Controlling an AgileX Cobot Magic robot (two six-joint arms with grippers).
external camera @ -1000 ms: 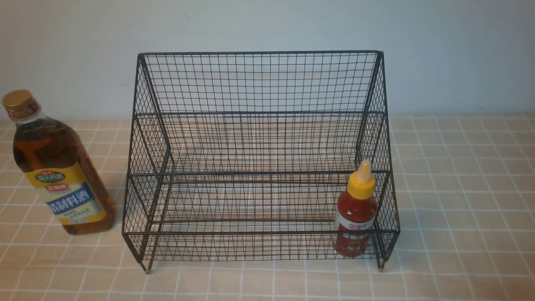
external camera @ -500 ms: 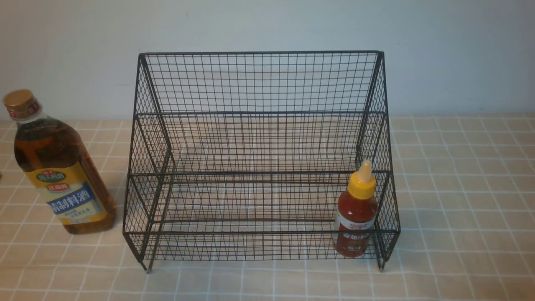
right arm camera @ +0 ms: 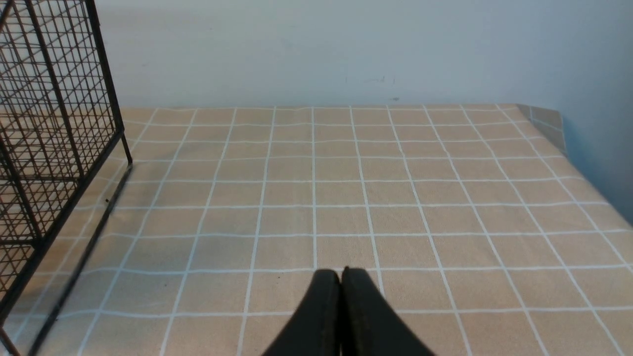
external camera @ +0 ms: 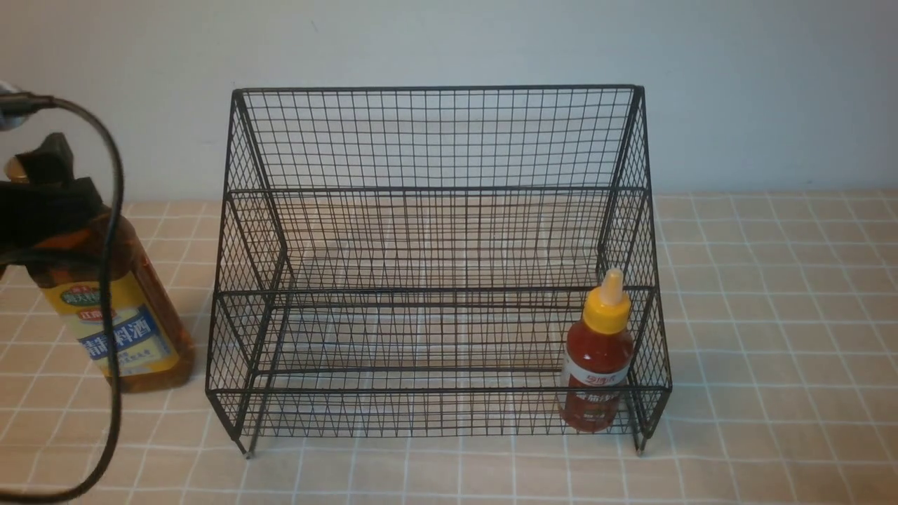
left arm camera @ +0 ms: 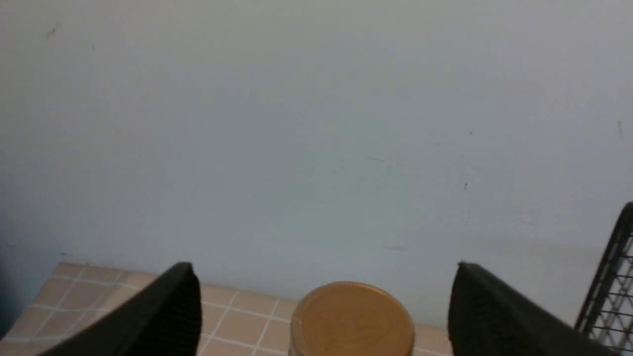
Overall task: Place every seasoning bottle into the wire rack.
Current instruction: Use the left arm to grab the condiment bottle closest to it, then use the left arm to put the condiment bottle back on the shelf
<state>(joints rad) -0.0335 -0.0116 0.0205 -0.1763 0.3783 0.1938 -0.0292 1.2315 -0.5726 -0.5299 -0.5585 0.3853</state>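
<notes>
At the left wrist view's bottom, the left gripper (left arm camera: 322, 277) stood open astride the amber bottle (external camera: 133, 308) and its gold cap (left arm camera: 352, 319), presumably for a grasp; the right gripper (right arm camera: 341, 277) sat closed, idle.

A: What sort of place is it?
B: A staged tabletop dressed as a kitchen counter, with a beige checked cloth (right arm camera: 395, 198) against a bare pale wall (external camera: 449, 42).
A: Why kitchen?
B: A black wire rack (external camera: 435, 89), an amber bottle (external camera: 144, 330) and a red sauce bottle (external camera: 596, 358).
</notes>
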